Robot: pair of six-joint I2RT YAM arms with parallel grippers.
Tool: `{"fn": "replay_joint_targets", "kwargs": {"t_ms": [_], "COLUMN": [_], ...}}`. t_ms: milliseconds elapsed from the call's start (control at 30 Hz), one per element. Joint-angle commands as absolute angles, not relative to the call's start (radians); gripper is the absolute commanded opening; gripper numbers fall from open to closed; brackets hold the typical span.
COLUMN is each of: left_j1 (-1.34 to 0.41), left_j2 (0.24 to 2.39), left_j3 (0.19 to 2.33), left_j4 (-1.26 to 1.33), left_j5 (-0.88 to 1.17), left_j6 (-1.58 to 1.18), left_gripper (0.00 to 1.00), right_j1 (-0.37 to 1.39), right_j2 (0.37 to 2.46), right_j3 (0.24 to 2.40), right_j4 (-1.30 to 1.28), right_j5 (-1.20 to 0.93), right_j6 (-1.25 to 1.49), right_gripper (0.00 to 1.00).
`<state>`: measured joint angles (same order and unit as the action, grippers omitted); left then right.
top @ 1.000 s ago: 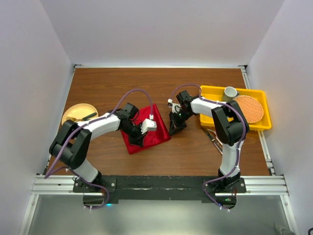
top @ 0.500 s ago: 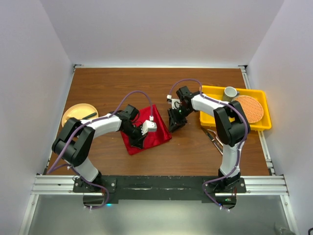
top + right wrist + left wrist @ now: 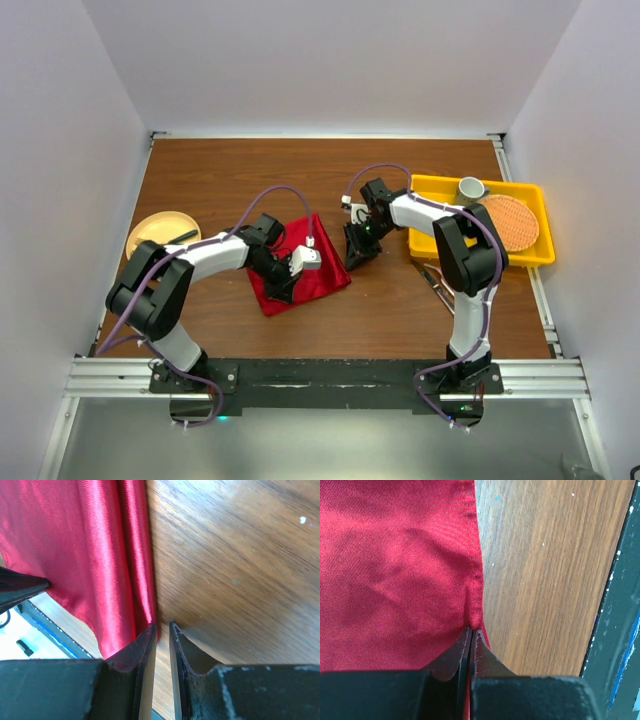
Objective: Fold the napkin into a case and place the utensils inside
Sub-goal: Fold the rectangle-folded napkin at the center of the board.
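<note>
Our left gripper (image 3: 470, 632) pinches an edge of the deep-red soft fabric napkin (image 3: 395, 565) on the brown wooden tabletop (image 3: 540, 580), probably anchoring it, while our right gripper (image 3: 162, 627), slightly spread, sits at an adjacent edge.

- The napkin (image 3: 320, 285): a deep-red, satiny cloth folded to a tilted rectangle. It lies flat on the table (image 3: 400, 180), left of centre, with one hemmed edge drawn into a small pucker and doubled layers showing along another.
- The utensils (image 3: 436, 281): slim silver pieces lying together on the table, well apart from the napkin, to its right.
</note>
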<state>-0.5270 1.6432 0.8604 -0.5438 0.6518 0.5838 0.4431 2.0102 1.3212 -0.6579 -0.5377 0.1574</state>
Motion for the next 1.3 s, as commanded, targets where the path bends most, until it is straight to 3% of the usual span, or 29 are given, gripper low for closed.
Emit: {"fn": "replay_joint_targets", "kwargs": {"t_ms": [0, 300, 533, 767, 1067, 1267], "left_j1": [-0.531, -0.52, -0.495, -0.494, -0.494, -0.494], "left_j2": [1.631, 1.628, 1.635, 1.652, 1.701, 1.72], "left_j3": [0.879, 0.93, 0.974, 0.951, 0.916, 0.893], "left_j4": [-0.511, -0.511, -0.517, -0.509, -0.466, -0.462], "left_j5": [0.595, 0.597, 0.618, 0.609, 0.621, 0.612], "left_j6": [0.586, 0.569, 0.543, 0.561, 0.534, 0.551], "left_gripper": [0.0, 0.0, 0.0, 0.0, 0.0, 0.0], "right_j1": [0.446, 0.454, 0.456, 0.456, 0.451, 0.393], "right_j2": [2.014, 2.026, 2.037, 2.039, 2.01, 1.97], "right_j3": [1.305, 1.287, 1.296, 1.308, 1.35, 1.426], "right_j4": [-0.626, -0.62, -0.624, -0.632, -0.693, -0.771], "right_j5": [-0.54, -0.528, -0.506, -0.505, -0.526, -0.532], "right_j6": [0.17, 0.178, 0.176, 0.178, 0.183, 0.14], "right_gripper": [0.21, 0.14, 0.01, 0.01, 0.16, 0.36]}}
